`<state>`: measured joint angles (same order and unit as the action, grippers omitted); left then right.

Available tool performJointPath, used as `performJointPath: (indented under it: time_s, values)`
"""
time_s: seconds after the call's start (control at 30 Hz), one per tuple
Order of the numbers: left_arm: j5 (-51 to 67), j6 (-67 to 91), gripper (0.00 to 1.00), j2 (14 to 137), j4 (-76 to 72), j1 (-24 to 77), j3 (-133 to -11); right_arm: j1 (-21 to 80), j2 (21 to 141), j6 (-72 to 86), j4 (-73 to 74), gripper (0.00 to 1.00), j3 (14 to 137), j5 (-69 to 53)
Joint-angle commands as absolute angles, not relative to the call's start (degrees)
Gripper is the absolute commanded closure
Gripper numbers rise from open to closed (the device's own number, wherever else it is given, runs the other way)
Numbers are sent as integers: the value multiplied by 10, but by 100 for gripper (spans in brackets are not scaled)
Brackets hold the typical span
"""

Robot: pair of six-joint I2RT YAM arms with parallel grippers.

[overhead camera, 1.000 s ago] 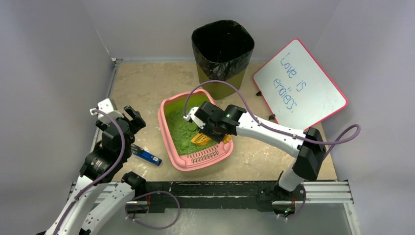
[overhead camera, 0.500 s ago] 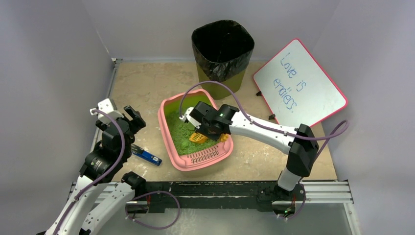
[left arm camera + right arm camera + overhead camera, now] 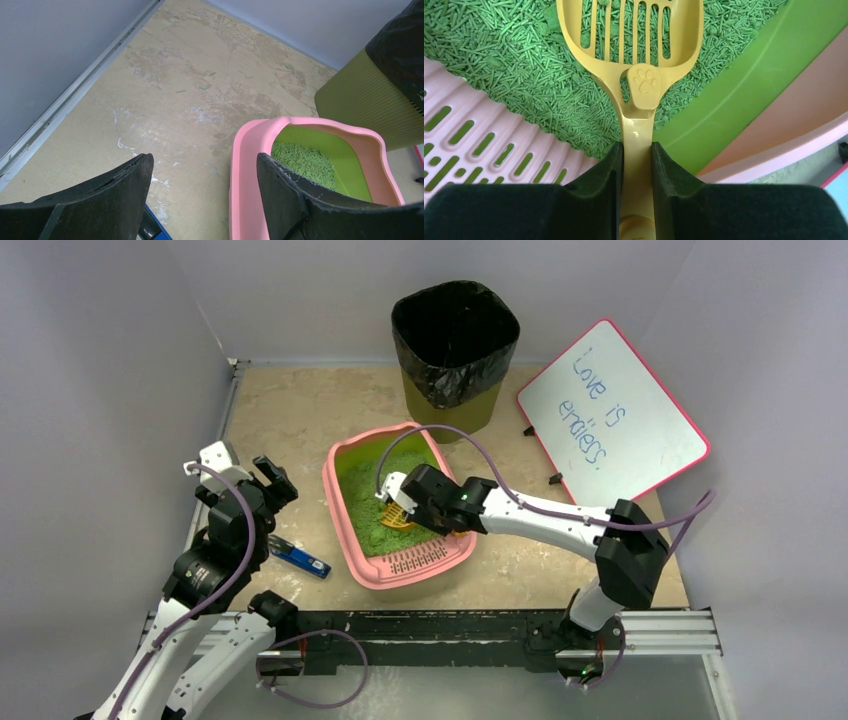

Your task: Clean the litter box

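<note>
Litter box (image 3: 415,562): mid-table. Right gripper (image 3: 636,150) clamped on scoop (image 3: 638,100), over litter (image 3: 514,75). Left gripper (image 3: 204,161) agape, left of box.

One litter box (image 3: 418,562), one scoop (image 3: 644,85), one bin (image 3: 470,400) — one whiteboard (image 3: 612,410)

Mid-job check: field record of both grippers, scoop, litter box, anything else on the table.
right gripper: shut on yellow slotted plastic scoop handle
scoop head: over green pellet litter
litter box: shallow pink plastic tray, grate lip nearest arms
left gripper: open, empty, left of tray
bin: tall olive, black bag, behind tray
other: small blue object left of tray; pink-framed whiteboard, right
</note>
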<state>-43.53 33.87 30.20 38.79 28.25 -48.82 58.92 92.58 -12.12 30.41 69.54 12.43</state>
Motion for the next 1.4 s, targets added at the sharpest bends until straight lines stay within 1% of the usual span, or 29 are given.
performJointPath:
  time_s: [0.0,0.17,0.43,1.2,1.37]
  values:
    - [-442,343,25,302,373,281,-495,590,908,-134,147,100,662,123]
    - [-440,343,25,302,373,281,-495,590,924,-121,141,100,662,151]
    - [-440,342,25,300,373,281,-495,592,916,-120,115,100,630,154]
    - [-433,343,25,308,372,281,-495,592,720,-141,3,100,454,145]
    - [-432,343,25,308,371,281,-494,592,674,-127,-68,100,416,154]
